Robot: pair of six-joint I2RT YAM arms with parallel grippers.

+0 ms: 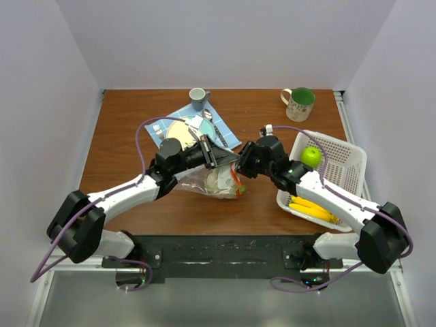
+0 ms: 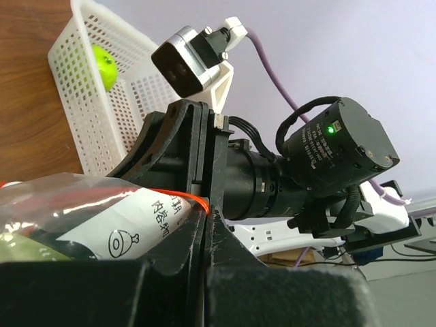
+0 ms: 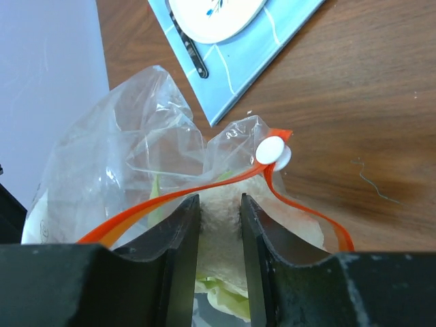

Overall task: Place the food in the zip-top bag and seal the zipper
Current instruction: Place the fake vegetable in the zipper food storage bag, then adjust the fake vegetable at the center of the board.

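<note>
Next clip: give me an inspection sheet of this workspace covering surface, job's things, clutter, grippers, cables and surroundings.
Surface: brown wooden table.
Job's things: clear crinkly zip-top bag at centre, its orange-red zipper strip looks unsealed, pale green leafy piece inside; green apple and yellow bananas lie in the white lattice basket.
Clutter: blue placemat with plate and cutlery; grey cup; green-lined mug.
Grippers: left gripper shut on the bag's mouth; right gripper fingers narrowly apart at the strip, grip unclear.
Cables: purple cables loop along both arms.
Surroundings: plain white walls; grey floor and white frame rails also seen.
</note>
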